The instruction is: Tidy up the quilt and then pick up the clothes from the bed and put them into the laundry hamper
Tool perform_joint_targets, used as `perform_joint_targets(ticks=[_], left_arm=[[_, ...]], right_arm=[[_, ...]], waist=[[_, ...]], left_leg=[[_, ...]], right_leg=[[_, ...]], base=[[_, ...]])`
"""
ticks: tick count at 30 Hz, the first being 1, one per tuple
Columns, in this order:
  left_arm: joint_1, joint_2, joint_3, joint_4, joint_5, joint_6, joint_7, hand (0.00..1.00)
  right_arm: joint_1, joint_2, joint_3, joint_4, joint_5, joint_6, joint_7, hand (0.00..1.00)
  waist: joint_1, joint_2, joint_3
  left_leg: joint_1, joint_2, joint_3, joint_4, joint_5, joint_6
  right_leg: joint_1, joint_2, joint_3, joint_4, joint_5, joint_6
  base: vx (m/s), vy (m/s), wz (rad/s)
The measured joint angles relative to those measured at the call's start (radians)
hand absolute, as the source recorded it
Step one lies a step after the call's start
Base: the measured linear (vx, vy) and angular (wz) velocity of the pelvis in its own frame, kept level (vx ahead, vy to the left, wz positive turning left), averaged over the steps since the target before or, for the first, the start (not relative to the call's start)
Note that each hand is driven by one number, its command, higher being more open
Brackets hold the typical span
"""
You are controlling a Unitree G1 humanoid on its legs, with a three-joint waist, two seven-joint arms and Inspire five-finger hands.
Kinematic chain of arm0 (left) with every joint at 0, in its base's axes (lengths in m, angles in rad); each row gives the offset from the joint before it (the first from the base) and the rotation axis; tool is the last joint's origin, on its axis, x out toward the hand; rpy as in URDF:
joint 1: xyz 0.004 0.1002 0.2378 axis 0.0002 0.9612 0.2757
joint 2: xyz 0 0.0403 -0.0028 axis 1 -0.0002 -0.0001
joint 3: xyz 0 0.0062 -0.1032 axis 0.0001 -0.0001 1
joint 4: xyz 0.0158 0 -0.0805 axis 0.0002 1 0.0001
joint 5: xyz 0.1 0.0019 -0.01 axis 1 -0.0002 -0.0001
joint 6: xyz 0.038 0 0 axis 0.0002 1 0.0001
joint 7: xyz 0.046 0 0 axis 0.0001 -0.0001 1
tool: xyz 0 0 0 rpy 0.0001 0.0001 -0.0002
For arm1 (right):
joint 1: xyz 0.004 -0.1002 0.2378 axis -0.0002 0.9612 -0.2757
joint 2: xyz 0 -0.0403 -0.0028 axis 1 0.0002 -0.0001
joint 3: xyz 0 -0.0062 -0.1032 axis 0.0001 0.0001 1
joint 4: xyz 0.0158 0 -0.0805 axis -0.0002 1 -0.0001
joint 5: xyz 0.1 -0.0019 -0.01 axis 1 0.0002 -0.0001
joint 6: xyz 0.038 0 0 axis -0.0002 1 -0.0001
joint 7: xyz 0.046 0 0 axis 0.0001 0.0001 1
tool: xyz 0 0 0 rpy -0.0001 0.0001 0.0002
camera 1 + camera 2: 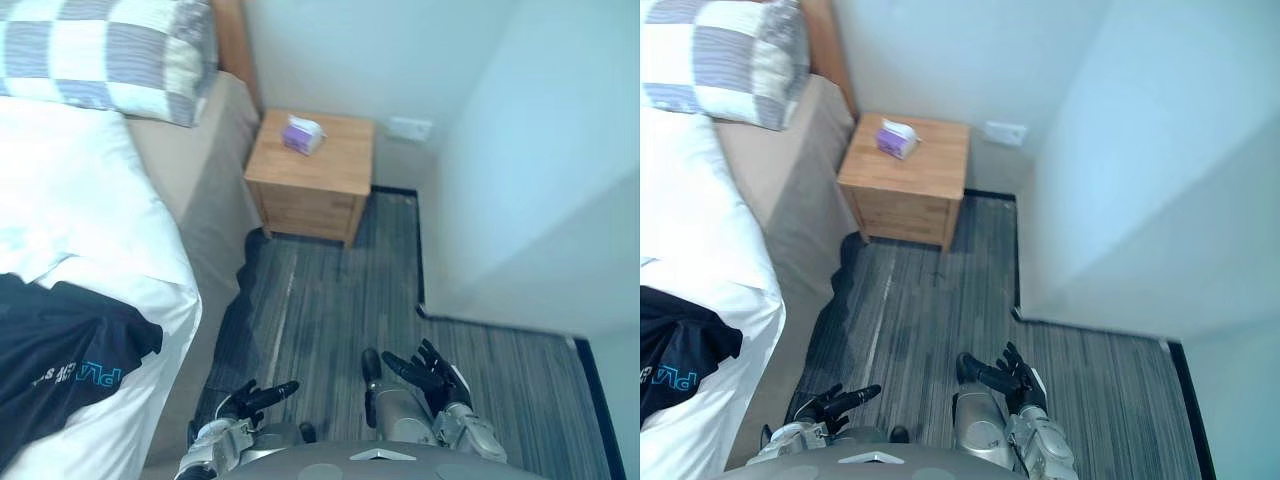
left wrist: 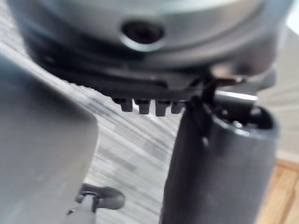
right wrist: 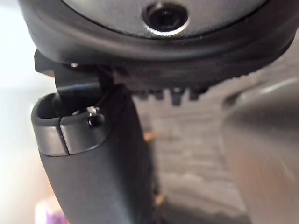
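1. Nearest the camera, low in both eye views, the left hand (image 1: 248, 402) reaches out over the floor. Its dark fingers (image 1: 280, 390) are stretched straight and hold nothing.
2. To its right, the right hand (image 1: 430, 375) has its fingers spread and relaxed, and it is also empty.
3. Both hands are above a grey striped carpet floor (image 1: 330, 300).
4. A tan-sided bed (image 1: 205, 190) runs along the left. A white quilt (image 1: 80, 200) covers its top and drapes over the near edge.
5. A black garment with pale blue and white lettering (image 1: 60, 350) lies on the quilt at the near end of the bed, well apart from both hands. The left eye view shows a wide stretch of it, while the right eye view catches a smaller part at its left edge.
6. A grey-and-cream checked pillow (image 1: 110, 50) rests at the head of the bed, against a wooden headboard (image 1: 232, 40).
7. A light wooden nightstand (image 1: 305, 200) stands beside the head of the bed, against the white wall (image 1: 520, 150). On its tabletop (image 1: 345, 150) sits a small purple-and-white tissue pack (image 1: 302, 133).
8. Each wrist view adds a close look at its own hand. A thick dark thumb (image 2: 219, 158) stands beside a row of straight fingertips seen end-on, with striped carpet past them.
9. The left wrist view also shows a strip of light wood at one corner. I cannot tell what it belongs to.
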Motion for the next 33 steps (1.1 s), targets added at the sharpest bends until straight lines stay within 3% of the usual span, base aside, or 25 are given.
perform_joint_targets(ticks=[1,3,5,6,7,8,9,10,11,12,13,14,15,16,17,18,19,20,23,25,29,30,32,33], left_arm=[[0.003,-0.013,0.009,-0.004,0.001,-0.002,0.004,1.0],[0.015,-0.043,0.022,-0.014,0.0,-0.017,-0.001,1.0],[0.018,-0.041,0.029,-0.03,-0.012,-0.026,-0.014,1.0],[0.019,-0.042,0.033,-0.041,-0.012,-0.035,-0.024,1.0],[0.019,-0.037,0.033,-0.045,-0.012,-0.041,-0.032,1.0],[0.026,-0.028,0.031,-0.058,-0.012,-0.042,-0.045,1.0],[0.029,-0.025,0.026,-0.061,-0.012,-0.042,-0.049,1.0],[0.028,-0.022,0.026,-0.062,-0.012,-0.041,-0.054,1.0],[0.028,-0.023,0.017,-0.062,-0.02,-0.04,-0.064,1.0],[0.03,-0.023,0.007,-0.061,-0.02,-0.039,-0.065,1.0],[0.038,-0.019,-0.007,-0.058,-0.031,-0.037,-0.07,1.0],[0.039,-0.019,-0.008,-0.04,-0.043,-0.034,-0.075,1.0],[0.038,-0.019,-0.011,-0.03,-0.044,-0.031,-0.076,1.0],[0.033,-0.001,-0.018,-0.019,-0.059,-0.006,-0.083,1.0],[0.029,0.007,-0.029,-0.012,-0.072,0.011,-0.085,1.0],[0.023,0.018,-0.037,0.0,-0.078,0.023,-0.085,1.0],[0.02,0.026,-0.052,0.006,-0.077,0.046,-0.086,1.0],[0.016,0.045,-0.074,0.012,-0.077,0.056,-0.086,1.0],[-0.004,0.077,-0.119,0.058,-0.076,0.07,-0.082,1.0],[-0.009,0.078,-0.123,0.073,-0.07,0.058,-0.083,1.0],[-0.02,0.079,-0.126,0.087,-0.028,0.039,-0.085,1.0],[-0.018,0.079,-0.114,0.087,-0.008,0.035,-0.085,1.0],[-0.011,0.092,-0.098,0.083,-0.002,0.025,-0.086,1.0],[-0.007,0.092,-0.078,0.083,0.0,0.024,-0.084,1.0]], right_arm=[[-0.015,-0.008,0.007,0.002,-0.002,0.005,0.001,1.0],[-0.032,-0.033,0.038,-0.017,-0.002,-0.002,0.003,1.0],[-0.035,-0.029,0.036,-0.017,-0.003,0.0,0.005,1.0],[-0.024,-0.031,0.033,-0.02,-0.006,0.005,0.013,1.0],[-0.015,-0.032,0.032,-0.023,-0.014,0.008,0.015,1.0],[0.0,-0.033,0.012,-0.034,-0.027,0.025,0.015,1.0],[0.007,-0.035,-0.008,-0.034,-0.039,0.027,0.015,1.0],[0.016,-0.036,-0.016,-0.034,-0.039,0.03,0.015,1.0],[0.016,-0.037,-0.031,-0.033,-0.041,0.038,0.014,1.0],[0.015,-0.036,-0.037,-0.033,-0.041,0.045,0.015,1.0],[0.004,-0.033,-0.045,-0.028,-0.041,0.066,0.015,1.0],[-0.007,-0.028,-0.065,-0.012,-0.043,0.086,0.015,1.0],[-0.011,-0.026,-0.077,-0.001,-0.048,0.096,0.013,1.0],[-0.02,0.0,-0.119,0.037,-0.078,0.12,0.013,1.0],[-0.036,0.0,-0.131,0.063,-0.079,0.133,0.012,1.0],[-0.047,-0.003,-0.143,0.077,-0.079,0.145,0.012,1.0],[-0.054,-0.002,-0.156,0.079,-0.079,0.15,0.01,1.0],[-0.057,-0.002,-0.167,0.074,-0.076,0.144,0.012,1.0],[-0.05,-0.007,-0.189,0.074,-0.071,0.142,0.013,1.0],[-0.044,-0.004,-0.194,0.093,-0.068,0.136,0.011,1.0],[-0.037,0.002,-0.237,0.115,-0.018,0.138,0.009,1.0],[-0.031,0.005,-0.24,0.123,0.002,0.138,0.002,1.0],[-0.008,0.029,-0.238,0.13,0.02,0.138,-0.005,1.0],[-0.004,0.041,-0.239,0.139,0.023,0.139,-0.005,1.0]], waist=[[0.01,0.031,-0.001],[0.022,0.064,-0.023],[0.019,0.072,-0.023],[0.016,0.064,-0.01],[0.016,0.063,-0.004],[0.015,0.061,-0.002],[0.008,0.058,-0.002],[0.005,0.058,-0.002],[-0.002,0.059,-0.002],[-0.004,0.061,-0.003],[-0.003,0.066,-0.003],[-0.001,0.072,-0.004],[0.002,0.072,-0.005],[0.015,0.051,-0.015],[0.015,0.042,-0.015],[0.015,0.044,-0.016],[0.013,0.043,-0.017],[0.003,0.032,-0.017],[-0.023,0.022,-0.011],[-0.033,0.025,-0.009],[-0.039,0.042,-0.011],[-0.039,0.042,-0.016],[-0.035,0.002,-0.039],[-0.031,-0.011,-0.053]], left_leg=[[-0.003,0.033,-0.001,0.024,-0.017,-0.008],[-0.047,0.078,0.009,0.096,-0.008,-0.02],[-0.13,0.1,0.037,0.239,0.026,-0.032],[-0.189,0.124,0.092,0.358,0.076,-0.035],[-0.203,0.146,0.139,0.405,0.084,-0.029],[-0.213,0.195,0.26,0.443,0.08,-0.031],[-0.211,0.217,0.373,0.428,0.076,-0.038],[-0.21,0.223,0.431,0.406,0.068,-0.05],[-0.202,0.221,0.547,0.323,0.065,-0.055],[-0.191,0.212,0.599,0.266,0.067,-0.053],[-0.163,0.188,0.674,0.13,0.093,-0.04],[-0.132,0.163,0.716,-0.009,0.164,-0.012],[-0.111,0.144,0.717,-0.062,0.173,0.014],[-0.076,0.091,0.673,-0.176,0.214,0.04],[-0.074,0.08,0.649,-0.195,0.216,0.044],[-0.075,0.079,0.632,-0.204,0.214,0.047],[-0.073,0.075,0.608,-0.212,0.209,0.055],[-0.065,0.065,0.572,-0.211,0.203,0.07],[-0.017,0.056,0.457,-0.211,0.19,0.083],[-0.004,0.062,0.377,-0.211,0.189,0.081],[-0.026,0.09,0.207,-0.185,0.179,0.05],[-0.042,0.099,0.168,-0.173,0.173,0.029],[-0.043,0.088,0.128,-0.178,0.165,-0.011],[-0.038,0.094,0.122,-0.178,0.159,-0.029]], right_leg=[[-0.001,0.025,-0.023,0.04,-0.019,-0.017],[-0.011,0.039,-0.08,0.088,-0.105,-0.047],[0.006,0.03,-0.133,0.098,-0.161,-0.062],[0.054,0.014,-0.188,0.088,-0.184,-0.067],[0.089,0.003,-0.225,0.077,-0.192,-0.067],[0.156,-0.013,-0.297,0.052,-0.202,-0.068],[0.217,-0.028,-0.374,0.019,-0.213,-0.06],[0.244,-0.035,-0.413,0.005,-0.216,-0.055],[0.284,-0.046,-0.484,-0.022,-0.219,-0.047],[0.296,-0.047,-0.511,-0.03,-0.219,-0.045],[0.316,-0.045,-0.551,-0.032,-0.222,-0.041],[0.322,-0.035,-0.564,-0.029,-0.222,-0.041],[0.328,-0.032,-0.563,-0.029,-0.223,-0.042],[0.333,-0.041,-0.55,-0.02,-0.222,-0.043],[0.321,-0.054,-0.549,0.019,-0.223,-0.042],[0.289,-0.073,-0.54,0.101,-0.226,-0.038],[0.218,-0.111,-0.5,0.275,-0.223,-0.02],[0.142,-0.161,-0.447,0.461,-0.196,0.028],[0.07,-0.203,-0.354,0.698,-0.221,0.021],[0.045,-0.189,-0.3,0.671,-0.233,0.023],[0.044,-0.102,-0.104,0.302,-0.223,0.035],[0.062,-0.075,-0.037,0.176,-0.199,0.06],[0.075,-0.071,0.021,0.05,-0.017,0.073],[0.097,-0.071,0.017,0.031,-0.066,0.082]], base=[[0.35,-0.391,0.64],[0.27,-0.351,0.53],[0.21,-0.328,0.93],[0.19,-0.317,1.23],[0.19,-0.294,1.54],[0.17,-0.271,1.76],[0.15,-0.251,1.82],[0.15,-0.235,1.92],[0.12,-0.148,1.47],[0.16,-0.112,1.55],[0.17,-0.026,1.14],[0.17,0.003,0.96],[0.23,0.08,0.92],[0.22,0.11,0.79],[0.26,0.14,0.81],[0.19,0.108,0.62],[0.2,0.097,0.74],[0.17,0.054,0.81],[0.2,-0.03,1.31],[0.18,-0.085,1.38],[0.16,-0.165,1.26],[0.14,-0.307,0.99],[0.12,-0.328,0.73],[0.13,-0.31,0.05]])
